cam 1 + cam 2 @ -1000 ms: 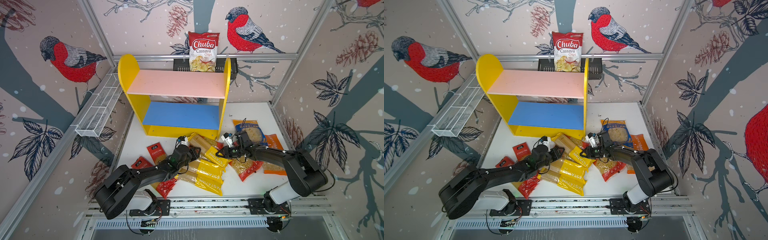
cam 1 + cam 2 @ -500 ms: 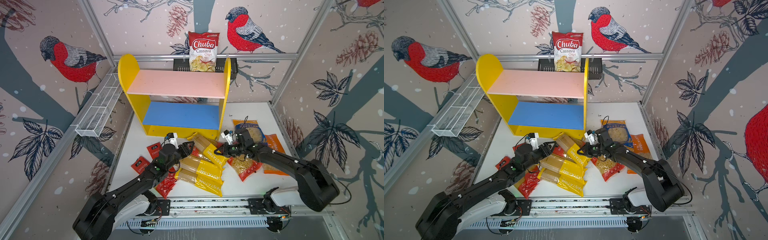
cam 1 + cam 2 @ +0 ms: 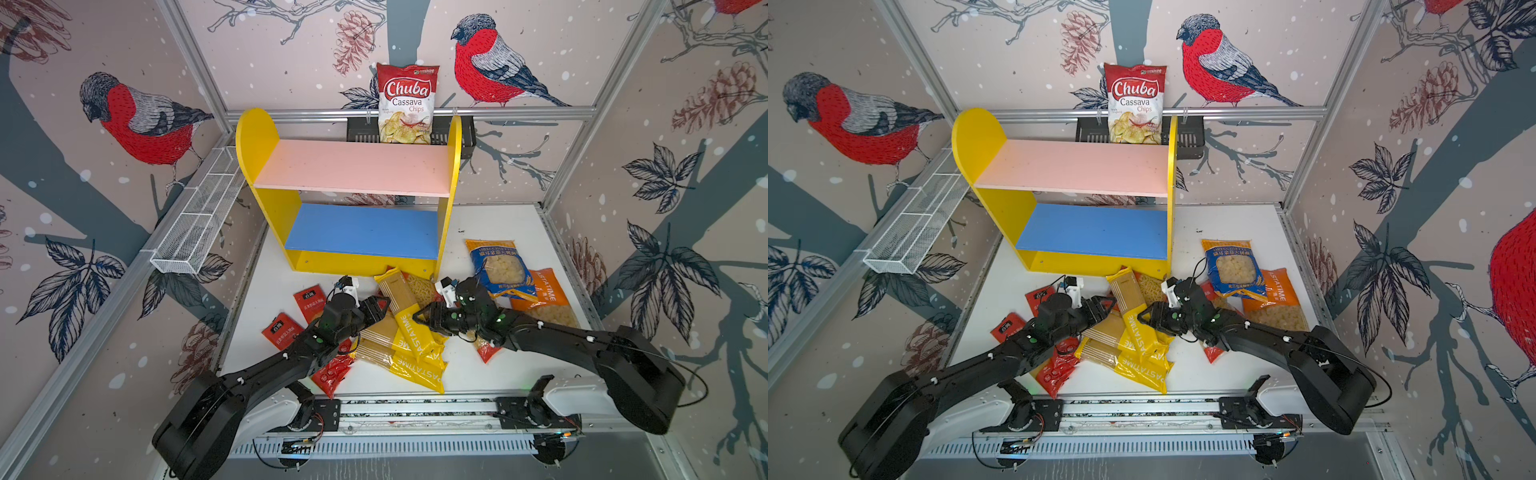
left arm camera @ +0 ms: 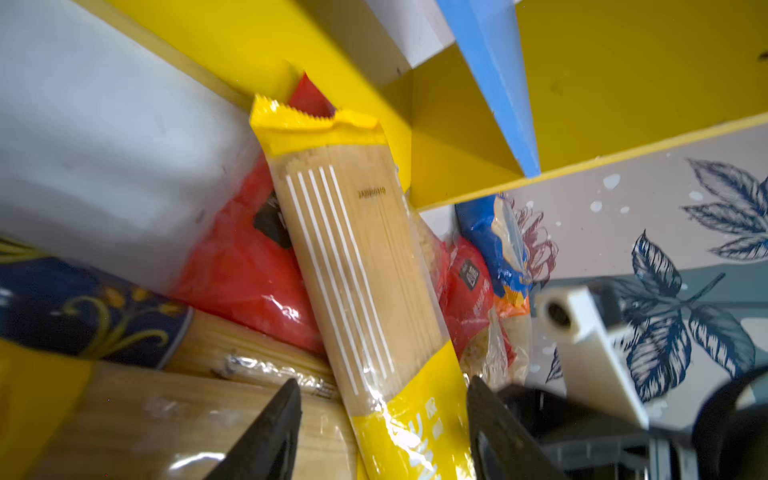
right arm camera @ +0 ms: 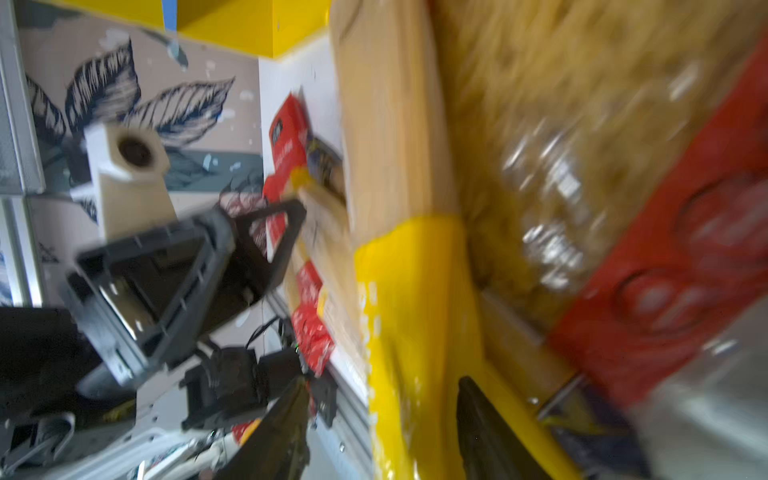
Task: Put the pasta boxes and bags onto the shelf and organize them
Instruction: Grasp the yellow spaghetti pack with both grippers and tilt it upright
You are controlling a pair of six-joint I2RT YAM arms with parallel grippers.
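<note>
Although the topmost PASTATIME pack (image 3: 402,307) is straddled at nine o'clock by the left tool (image 3: 382,307) and at three by the right tool (image 3: 417,319), both are parted, unclamped.

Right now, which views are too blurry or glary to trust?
Right wrist view: heavy motion blur, yellow spaghetti pack and red bag smeared, print unreadable. Left wrist view: centre crisp, near corner soft, slight sheen on plastic. Both top views: sharp, evenly lit, no glare.
</note>
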